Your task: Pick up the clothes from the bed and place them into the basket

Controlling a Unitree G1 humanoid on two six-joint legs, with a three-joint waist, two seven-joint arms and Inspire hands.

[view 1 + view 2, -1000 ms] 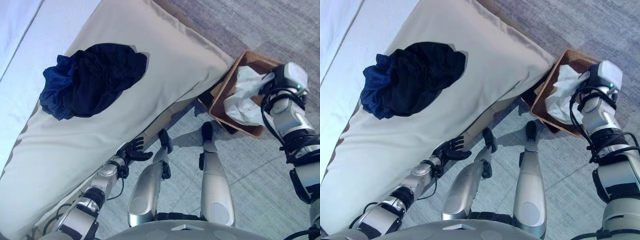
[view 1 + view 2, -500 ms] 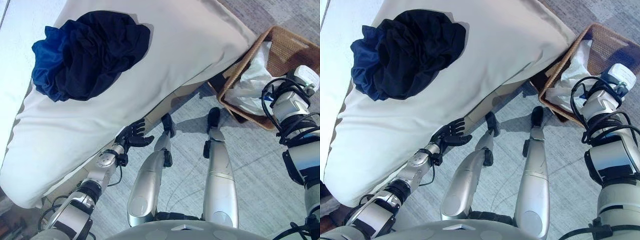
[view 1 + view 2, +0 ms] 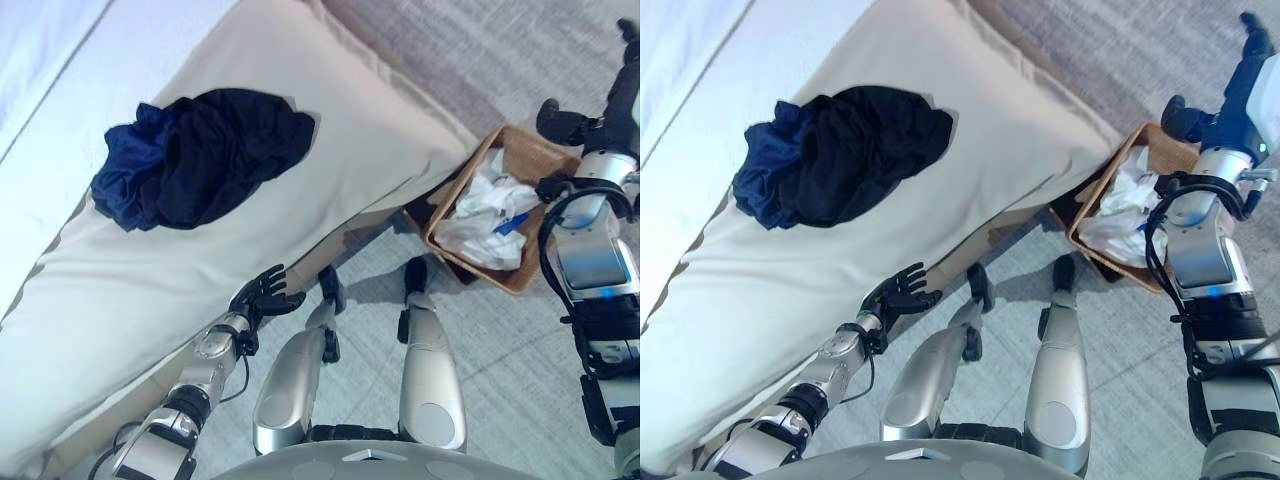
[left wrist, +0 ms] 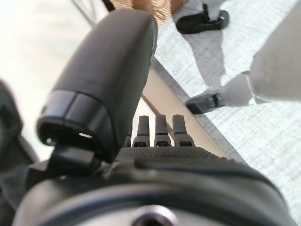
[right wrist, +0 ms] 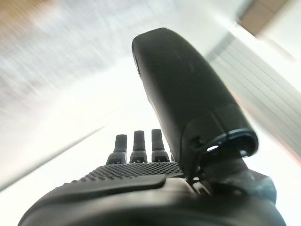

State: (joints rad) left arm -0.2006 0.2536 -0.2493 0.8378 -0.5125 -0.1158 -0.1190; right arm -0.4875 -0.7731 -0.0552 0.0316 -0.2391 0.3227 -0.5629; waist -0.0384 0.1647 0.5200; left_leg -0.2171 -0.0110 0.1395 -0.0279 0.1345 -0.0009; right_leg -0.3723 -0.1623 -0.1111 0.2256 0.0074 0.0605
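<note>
Wicker, brown and woven, is forming the rectangular basket [image 3: 520, 215] on the floor, and crumpled white cloth [image 3: 480, 215] is lying inside it; the dark navy clothes [image 3: 205, 160] are sitting bunched on the soft cream bed [image 3: 380, 110]. In the right eye view the right hand [image 3: 1225, 105] is hanging raised above the basket, empty. The left hand [image 4: 160, 134] is showing straight, relaxed fingers by the bed edge. The right wrist view is likewise showing released fingers. One drop looks done; next calls for reaching to the dark pile.

The left hand [image 3: 262, 297] hangs low at the near left, fingers relaxed and apart. The right hand [image 3: 1230, 100] is raised at the far right, fingers straight.
</note>
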